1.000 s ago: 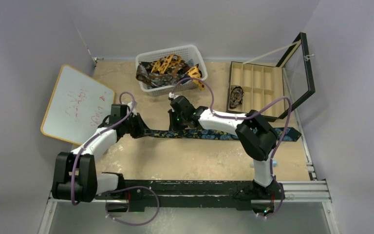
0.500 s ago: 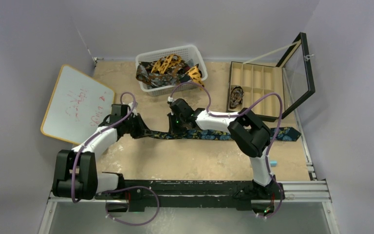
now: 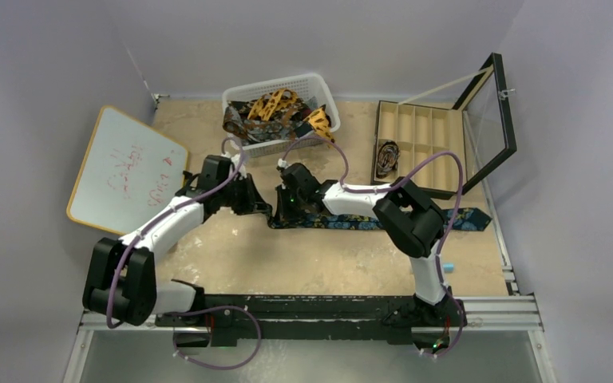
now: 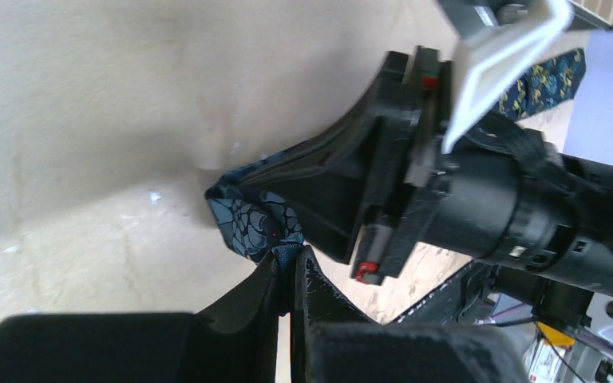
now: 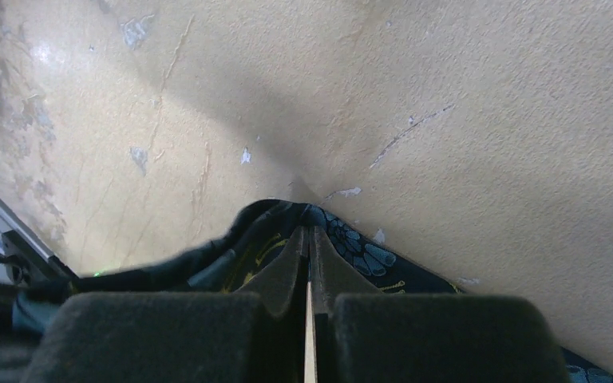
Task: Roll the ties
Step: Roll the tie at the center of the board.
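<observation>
The left arm (image 3: pixel 168 227) has swung toward 3 o'clock since a second ago, carrying the narrow end of the tie (image 3: pixel 367 221) with it, so the strip that reached out toward 9 o'clock is now doubled back against the right arm's (image 3: pixel 351 198) wrist. The tie lies flat across the middle of the bench (image 3: pixel 303 263), its wide end running out to 3 o'clock. The left jaws are pressed together on the folded tip, fabric bunched between the pads. The right jaws are also shut and, from the wrist view, seem to nip the cloth just beside that fold. From its base the left arm stretches low toward 1 o'clock; the right arm rises, elbows over the tie, and reaches back toward 10 o'clock, so the two wrists nearly touch. The tie looks light, limp and rather slick: I'd judge it will sag and unwind unless the first turn is pinched tight near the narrow end, with the loose length held flat. More ties (image 3: pixel 271 108) wait in the basket (image 3: pixel 323 88) at 12 o'clock.
</observation>
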Controlling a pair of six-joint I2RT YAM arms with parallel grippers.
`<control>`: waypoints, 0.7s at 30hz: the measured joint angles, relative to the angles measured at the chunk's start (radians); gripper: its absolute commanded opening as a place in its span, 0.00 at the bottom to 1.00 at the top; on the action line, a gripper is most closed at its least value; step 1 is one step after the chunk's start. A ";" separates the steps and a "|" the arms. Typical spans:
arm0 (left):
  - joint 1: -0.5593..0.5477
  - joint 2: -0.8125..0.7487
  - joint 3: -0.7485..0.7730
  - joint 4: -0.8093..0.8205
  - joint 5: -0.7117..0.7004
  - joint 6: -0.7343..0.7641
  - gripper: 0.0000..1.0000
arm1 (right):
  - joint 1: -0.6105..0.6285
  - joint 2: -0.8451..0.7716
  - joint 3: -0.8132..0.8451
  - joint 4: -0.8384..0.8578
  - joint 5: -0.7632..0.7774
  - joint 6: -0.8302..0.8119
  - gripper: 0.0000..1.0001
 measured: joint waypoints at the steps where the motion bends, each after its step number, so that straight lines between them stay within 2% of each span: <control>1: -0.019 0.008 0.013 0.002 0.001 -0.001 0.00 | -0.001 -0.003 -0.008 0.011 -0.004 0.004 0.01; 6: -0.066 0.053 0.048 0.010 0.007 -0.006 0.00 | -0.027 -0.034 -0.070 0.061 -0.063 0.019 0.01; 13: -0.076 0.093 0.051 0.007 -0.004 -0.007 0.00 | -0.113 -0.171 -0.159 0.110 -0.147 0.049 0.07; 21: -0.138 0.143 0.088 0.007 -0.023 0.000 0.00 | -0.190 -0.335 -0.217 0.098 -0.068 0.072 0.13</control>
